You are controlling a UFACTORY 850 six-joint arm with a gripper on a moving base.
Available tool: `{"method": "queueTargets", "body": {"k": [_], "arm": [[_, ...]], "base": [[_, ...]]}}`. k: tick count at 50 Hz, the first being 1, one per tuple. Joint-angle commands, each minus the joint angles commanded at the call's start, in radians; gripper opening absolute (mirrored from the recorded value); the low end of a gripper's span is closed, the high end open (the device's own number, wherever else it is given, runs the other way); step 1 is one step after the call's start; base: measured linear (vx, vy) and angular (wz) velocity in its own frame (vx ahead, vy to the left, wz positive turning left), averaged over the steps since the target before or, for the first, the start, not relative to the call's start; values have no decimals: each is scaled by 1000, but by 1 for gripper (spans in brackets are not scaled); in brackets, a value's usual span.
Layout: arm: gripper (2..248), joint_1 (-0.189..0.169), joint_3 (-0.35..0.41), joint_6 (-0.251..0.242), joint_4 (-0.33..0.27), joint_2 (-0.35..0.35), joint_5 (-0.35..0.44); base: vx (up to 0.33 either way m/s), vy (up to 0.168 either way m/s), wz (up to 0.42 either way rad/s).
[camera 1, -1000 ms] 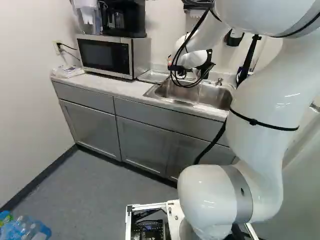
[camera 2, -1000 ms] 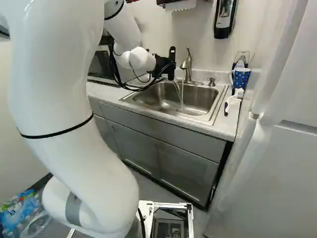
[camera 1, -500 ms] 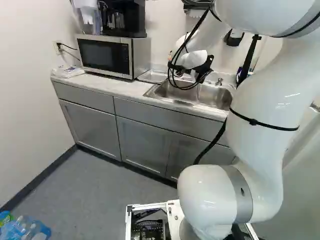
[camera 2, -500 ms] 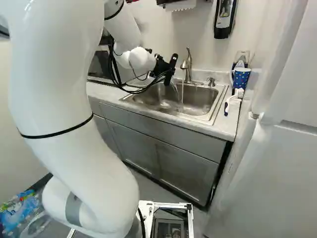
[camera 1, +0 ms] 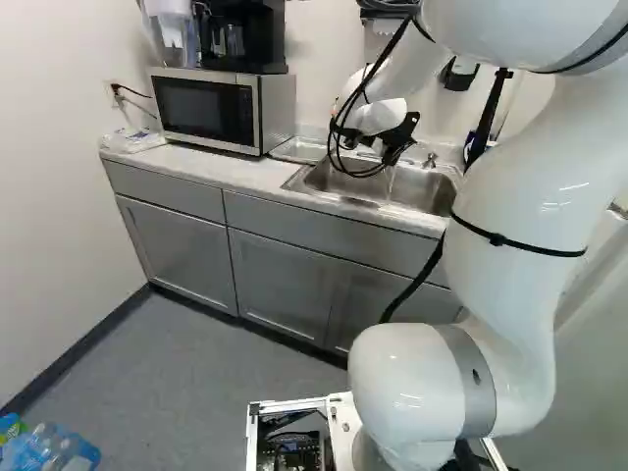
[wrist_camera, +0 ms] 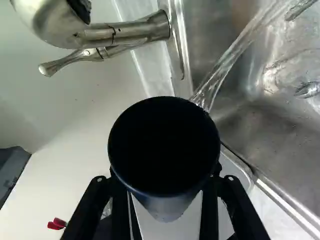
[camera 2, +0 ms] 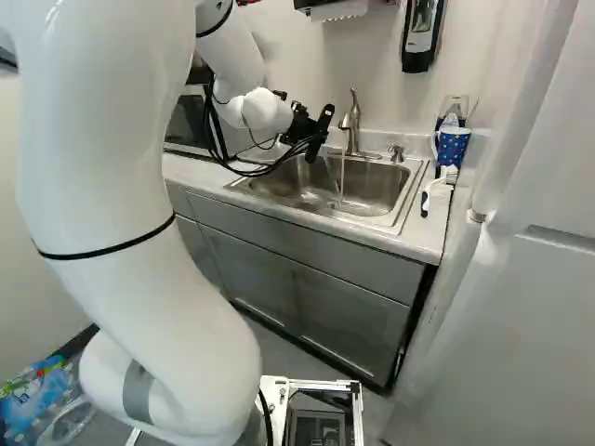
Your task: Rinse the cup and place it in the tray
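Wrist view: my gripper [wrist_camera: 165, 177] pinches the dark cup [wrist_camera: 164, 145] between 2 fingers, water [wrist_camera: 220, 70] running off its edge. I should drain it fully over the sink [camera 2: 376, 190], upper middle of the right base view, avoiding the faucet [camera 2: 352, 125].

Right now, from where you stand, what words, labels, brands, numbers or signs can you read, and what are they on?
None that I can read.
Bottles on the floor: coloured labels, too small to read.
Soap dispenser on the wall: markings too small.
Packet on the counter: print too small.
Dark cup: no writing shows.
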Motion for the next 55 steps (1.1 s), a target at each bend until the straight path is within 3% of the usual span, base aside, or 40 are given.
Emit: {"method": "queueTargets", "body": {"k": [25,55], "arm": [[125,0,0,-11,0,0,0],[125,0,0,-305,0,0,0]], "base": [[0,0,0],[0,0,0]]}}
